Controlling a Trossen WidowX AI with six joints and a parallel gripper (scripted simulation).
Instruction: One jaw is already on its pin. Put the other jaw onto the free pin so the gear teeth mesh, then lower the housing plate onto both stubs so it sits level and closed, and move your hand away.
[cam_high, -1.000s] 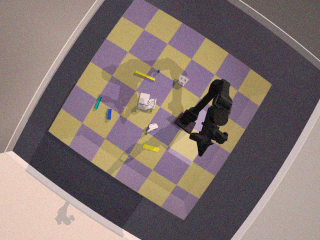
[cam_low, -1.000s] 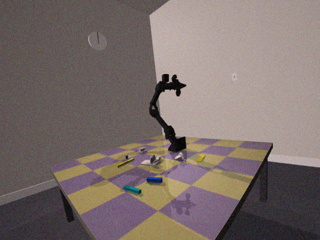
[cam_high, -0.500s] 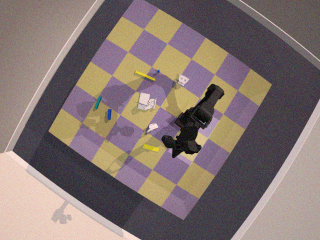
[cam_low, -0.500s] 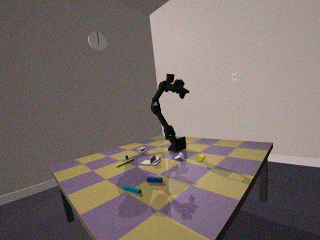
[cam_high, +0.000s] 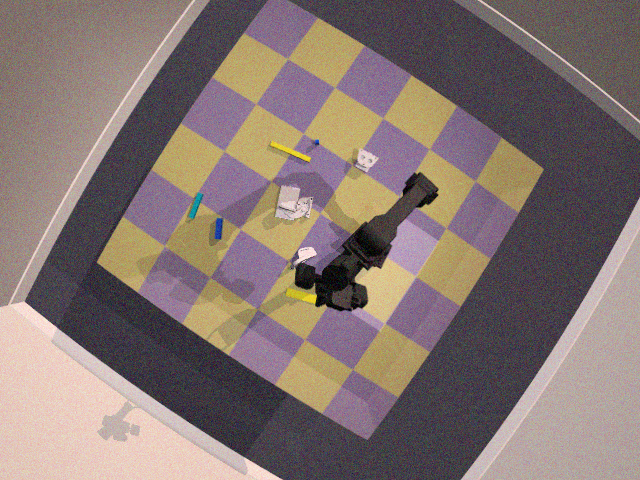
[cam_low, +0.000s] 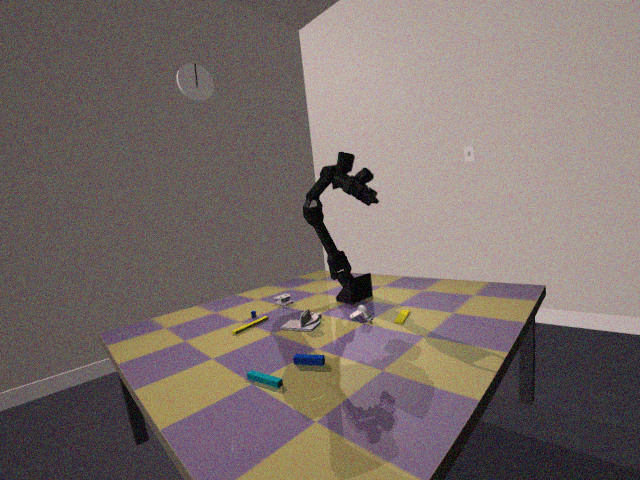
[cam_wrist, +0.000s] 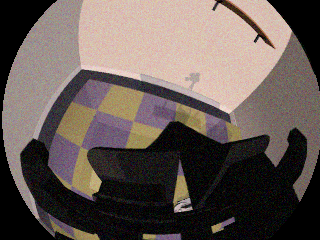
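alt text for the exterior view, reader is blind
A black robot arm reaches high above a yellow-and-purple checkered table, its closed tool holding nothing. Below lie white plastic-looking parts, two yellow bars, a teal bar and blue pieces.

No lettering, label, brand, number or sign is legible. Relative to the checkered table (cam_high: 289, 222) (cam_low: 311, 353) (cam_wrist: 110, 130): on the wall above and behind it, the pale round disc (cam_low: 195, 81) bears a dark vertical line but no readable numerals; on the adjoining wall, also above it, the small pale plate (cam_low: 468, 153) bears only an unreadable dark mark.
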